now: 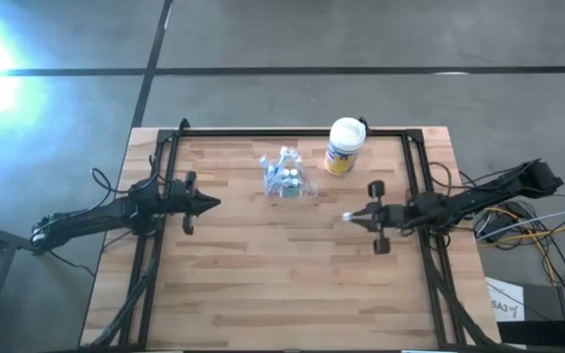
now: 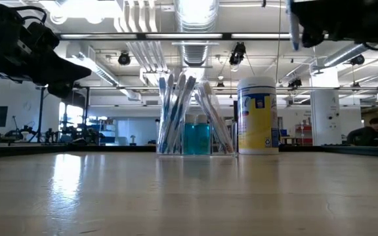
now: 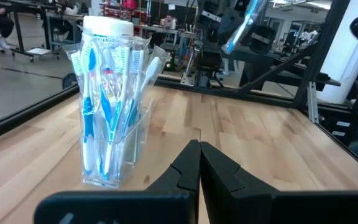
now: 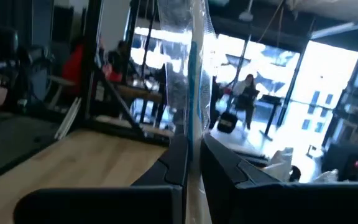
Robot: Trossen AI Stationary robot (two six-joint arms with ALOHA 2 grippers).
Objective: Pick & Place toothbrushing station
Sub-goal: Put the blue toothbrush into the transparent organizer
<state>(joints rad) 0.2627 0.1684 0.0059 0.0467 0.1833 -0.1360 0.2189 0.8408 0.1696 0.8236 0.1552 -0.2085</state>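
The toothbrushing station (image 1: 285,176) is a small clear plastic holder with several toothbrushes standing in it. It stands on its base on the wooden table, at the far middle, and shows in the low view (image 2: 195,118) and the left wrist view (image 3: 112,106). My left gripper (image 1: 212,204) is shut and empty, left of the holder and above the table; it also shows in its own wrist view (image 3: 199,148). My right gripper (image 1: 351,218) is right of the holder and nearer, shut on a blue toothbrush in a clear wrapper (image 4: 191,68). My right gripper pinches the wrapped toothbrush's shaft (image 4: 192,134) between its two fingers. The fingers lie about level, pointing toward the table's left, across the toothbrush. The toothbrush stands roughly upright in the hold and is lifted clear of the table (image 2: 294,29).
A round canister with a white lid and yellow label (image 1: 343,145) stands right of and behind the holder, close to it (image 2: 257,115). A black frame (image 1: 292,132) runs along the table's far and side edges. The near half of the table (image 1: 282,284) is bare wood.
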